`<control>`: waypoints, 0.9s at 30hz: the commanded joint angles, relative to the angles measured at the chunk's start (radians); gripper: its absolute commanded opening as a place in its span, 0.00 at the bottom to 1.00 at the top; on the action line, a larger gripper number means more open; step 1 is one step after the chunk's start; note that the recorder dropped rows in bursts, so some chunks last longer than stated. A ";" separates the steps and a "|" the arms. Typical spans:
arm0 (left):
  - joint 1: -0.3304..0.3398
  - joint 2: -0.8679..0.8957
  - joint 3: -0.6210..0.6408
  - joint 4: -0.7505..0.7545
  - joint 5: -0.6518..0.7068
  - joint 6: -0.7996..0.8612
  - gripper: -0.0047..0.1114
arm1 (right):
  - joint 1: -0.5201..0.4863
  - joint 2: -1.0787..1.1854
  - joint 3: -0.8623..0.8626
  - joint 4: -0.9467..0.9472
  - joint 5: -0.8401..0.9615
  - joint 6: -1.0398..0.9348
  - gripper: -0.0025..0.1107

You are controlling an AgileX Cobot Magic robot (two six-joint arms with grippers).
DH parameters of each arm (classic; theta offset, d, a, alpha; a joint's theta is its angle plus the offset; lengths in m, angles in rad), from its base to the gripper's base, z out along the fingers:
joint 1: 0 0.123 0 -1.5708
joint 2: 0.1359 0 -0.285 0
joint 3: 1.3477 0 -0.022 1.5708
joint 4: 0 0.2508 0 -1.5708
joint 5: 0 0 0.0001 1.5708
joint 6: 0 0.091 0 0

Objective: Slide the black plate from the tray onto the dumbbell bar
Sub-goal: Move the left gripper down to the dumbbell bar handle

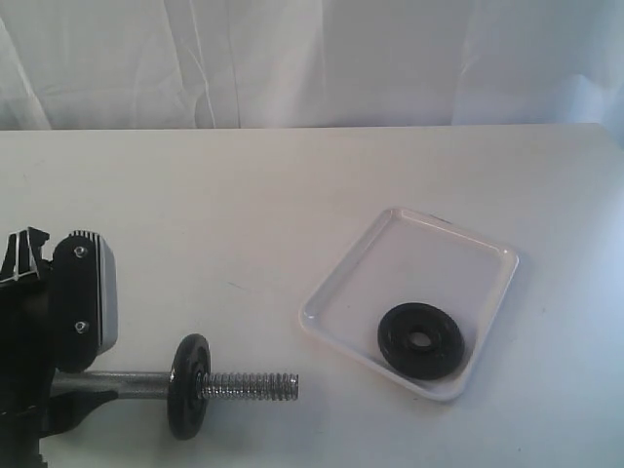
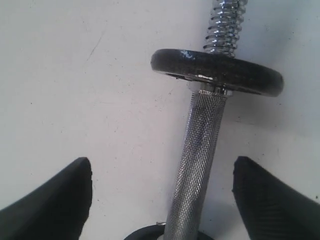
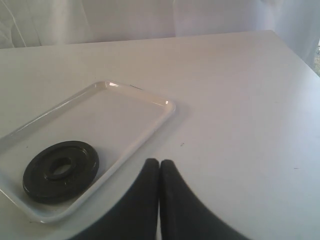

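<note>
White table (image 1: 195, 195) bearing a tray (image 1: 409, 263) with the black plate (image 1: 420, 338) flat inside near its front rim, well apart from the dumbbell bar (image 1: 249, 386) lying between the left gripper's (image 2: 162, 165) wide-spread jaws; right gripper (image 3: 159, 162) closed, empty.

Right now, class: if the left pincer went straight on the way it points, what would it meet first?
Probably the knurled grip of the dumbbell bar. The open left pincer straddles the bar's knurled grip and points down at it, short of the black disc, though depth is unclear.
</note>
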State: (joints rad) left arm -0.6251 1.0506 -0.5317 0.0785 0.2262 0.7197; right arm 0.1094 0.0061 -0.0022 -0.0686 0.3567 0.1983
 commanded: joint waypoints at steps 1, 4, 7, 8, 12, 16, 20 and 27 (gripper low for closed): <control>-0.005 -0.001 0.014 -0.002 -0.026 0.020 0.73 | 0.004 -0.006 0.002 -0.007 -0.017 0.000 0.02; -0.005 -0.001 0.014 -0.002 -0.031 0.018 0.73 | 0.004 -0.006 0.002 -0.007 -0.017 0.000 0.02; -0.005 -0.001 0.014 -0.012 -0.031 0.013 0.73 | 0.004 -0.006 0.002 -0.007 -0.017 0.000 0.02; -0.005 -0.001 0.014 -0.026 -0.031 0.013 0.73 | 0.004 -0.006 0.002 -0.007 -0.017 0.000 0.02; -0.005 -0.003 0.014 -0.121 -0.032 0.013 0.72 | 0.004 -0.006 0.002 -0.007 -0.017 0.000 0.02; -0.005 -0.003 -0.011 -0.189 0.044 -0.035 0.65 | 0.004 -0.006 0.002 -0.007 -0.017 0.000 0.02; -0.005 0.002 -0.088 -0.189 0.161 -0.168 0.59 | 0.004 -0.006 0.002 -0.007 -0.017 0.000 0.02; -0.005 0.110 -0.204 -0.201 0.399 -0.200 0.60 | 0.004 -0.006 0.002 -0.007 -0.017 0.000 0.02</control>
State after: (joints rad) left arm -0.6251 1.1159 -0.7095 -0.1007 0.5284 0.5332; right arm 0.1094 0.0061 -0.0022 -0.0686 0.3567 0.1983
